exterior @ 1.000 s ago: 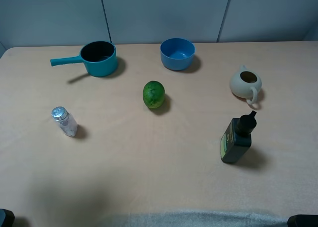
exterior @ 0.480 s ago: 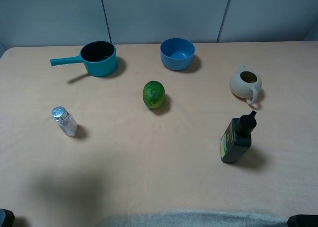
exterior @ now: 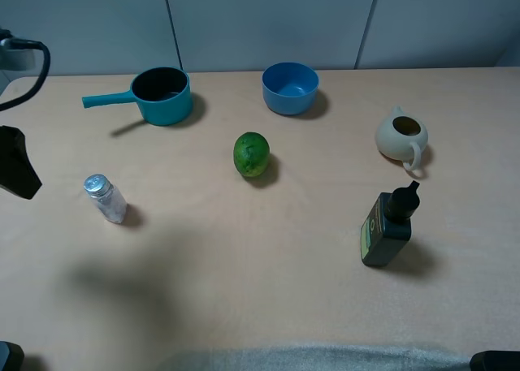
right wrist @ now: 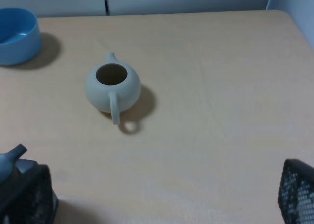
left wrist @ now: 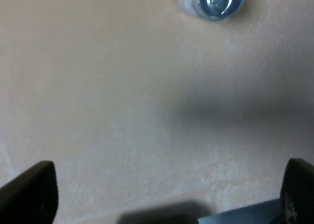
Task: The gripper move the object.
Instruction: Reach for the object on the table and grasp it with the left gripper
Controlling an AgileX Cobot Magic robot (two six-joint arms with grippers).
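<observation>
The object, a small clear glass shaker (exterior: 105,199) with a silver cap, stands on the left part of the table. Its cap also shows in the left wrist view (left wrist: 217,0), some way ahead of my left gripper (left wrist: 164,194). That gripper is open and empty, its two black fingertips (left wrist: 29,193) wide apart above bare table. In the exterior view the black end of my left arm (exterior: 18,164) hangs at the left edge, left of the shaker and apart from it. My right gripper (right wrist: 162,199) is open and empty.
A green fruit (exterior: 252,154) lies mid-table. A teal pot (exterior: 162,96) and a blue bowl (exterior: 290,87) stand at the back. A beige teapot (exterior: 401,135) and a dark green bottle (exterior: 387,229) stand on the right. The table's edge (exterior: 16,83) runs along the back.
My left arm has come into the exterior view at the left edge, and its shadow has shifted on the table. The shaker and the other objects have not moved.
</observation>
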